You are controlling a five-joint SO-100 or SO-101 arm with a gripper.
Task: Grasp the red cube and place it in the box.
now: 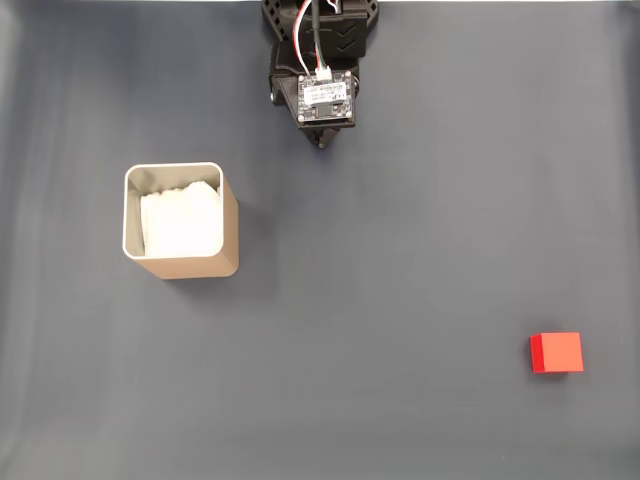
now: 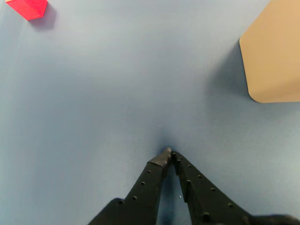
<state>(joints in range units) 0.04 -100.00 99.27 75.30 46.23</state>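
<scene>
Your black pincer [image 2: 168,153] is resting pressed together, empty, while the small red cube [image 1: 556,352] is sitting well apart from the tan, paper-lined square box [image 1: 182,222].

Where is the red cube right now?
In the fixed view the cube sits alone on the dark table at the lower right, far from the box at the left and the claw at the top.

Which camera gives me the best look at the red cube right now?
The fixed view: the whole red cube sits unobstructed on the dark mat at lower right, far from the box. The wrist view catches part of the cube, cut off at the top left corner.
</scene>
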